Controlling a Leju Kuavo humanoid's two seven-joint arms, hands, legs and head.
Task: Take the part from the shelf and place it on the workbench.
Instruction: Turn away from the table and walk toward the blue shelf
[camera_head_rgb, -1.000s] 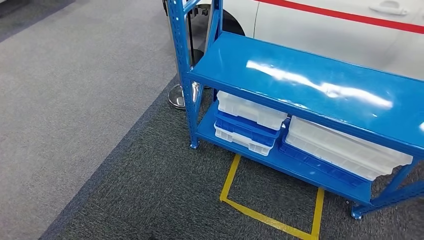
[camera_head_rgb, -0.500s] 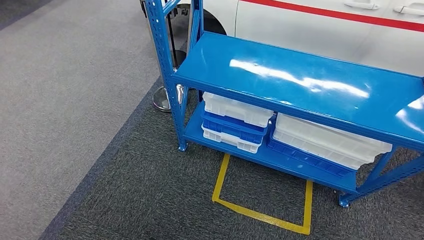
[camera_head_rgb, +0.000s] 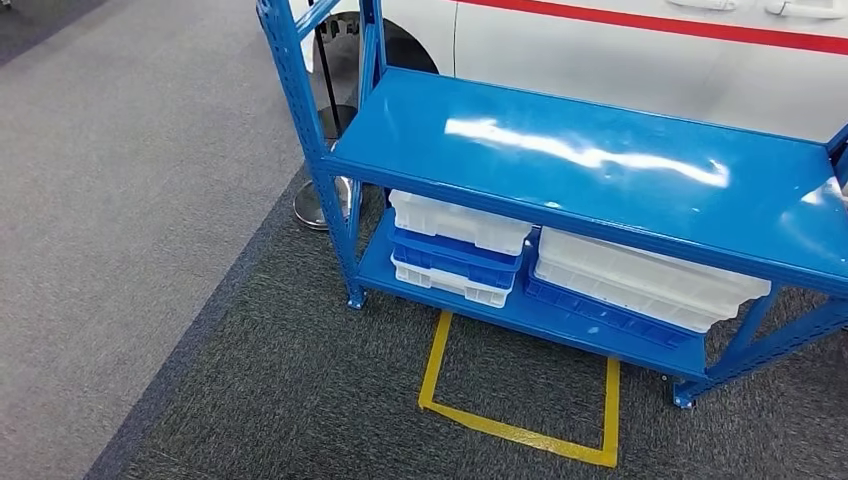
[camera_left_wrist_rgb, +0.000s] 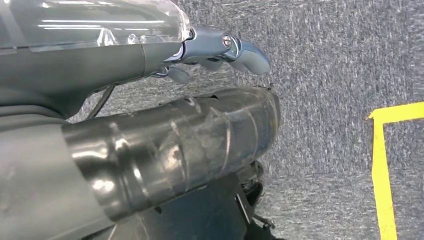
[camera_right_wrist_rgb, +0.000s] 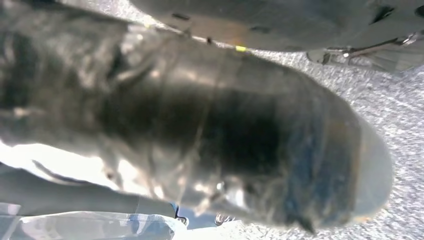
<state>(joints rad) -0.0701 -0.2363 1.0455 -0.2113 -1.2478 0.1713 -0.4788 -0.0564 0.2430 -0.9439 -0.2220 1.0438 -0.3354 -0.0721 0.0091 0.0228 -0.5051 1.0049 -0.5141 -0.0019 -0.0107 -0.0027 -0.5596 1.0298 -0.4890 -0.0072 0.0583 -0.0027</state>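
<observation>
Approach step, by my judgement: the blue rack (camera_head_rgb: 560, 150) spans the upper right of my head view. Its top board is bare, and white trays (camera_head_rgb: 460, 222) are stacked on the lower level at centre. I cannot tell whether the part lies in them. My left hand (camera_left_wrist_rgb: 220, 50) hangs loose over the carpet, grasping nothing I can see. My right hand (camera_right_wrist_rgb: 150, 217) is too blurred to tell its state. The next move calls for stepping to the yellow tape square (camera_head_rgb: 432, 370) and squaring up to the rack.
</observation>
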